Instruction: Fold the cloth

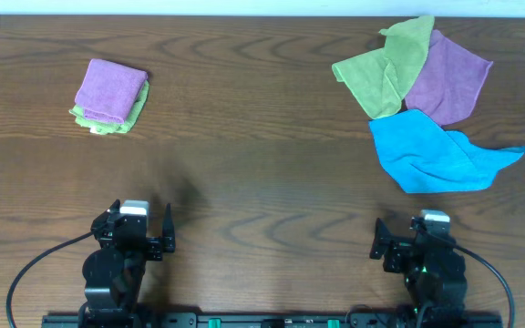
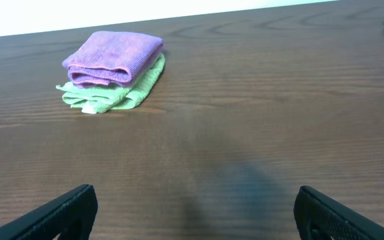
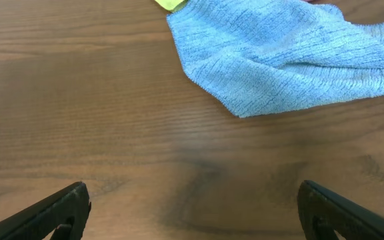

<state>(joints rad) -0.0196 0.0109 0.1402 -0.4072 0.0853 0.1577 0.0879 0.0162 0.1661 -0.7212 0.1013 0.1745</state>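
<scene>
The sky-blue cloth (image 1: 431, 153) lies rumpled and unfolded on the right half of the table, one corner trailing to the right. The right wrist view shows the cloth (image 3: 292, 53) just ahead of my right gripper (image 3: 193, 212), which is open and empty, its fingers wide apart over bare wood. In the overhead view the right gripper (image 1: 410, 239) rests near the front edge, below the cloth. My left gripper (image 1: 141, 228) sits at the front left, also open with nothing between its fingers (image 2: 72, 210).
A lime-green cloth (image 1: 386, 68) and a purple cloth (image 1: 449, 77) lie loose behind the blue one, overlapping each other. At the far left a folded purple cloth (image 1: 109, 88) sits stacked on a folded green cloth (image 1: 108, 121).
</scene>
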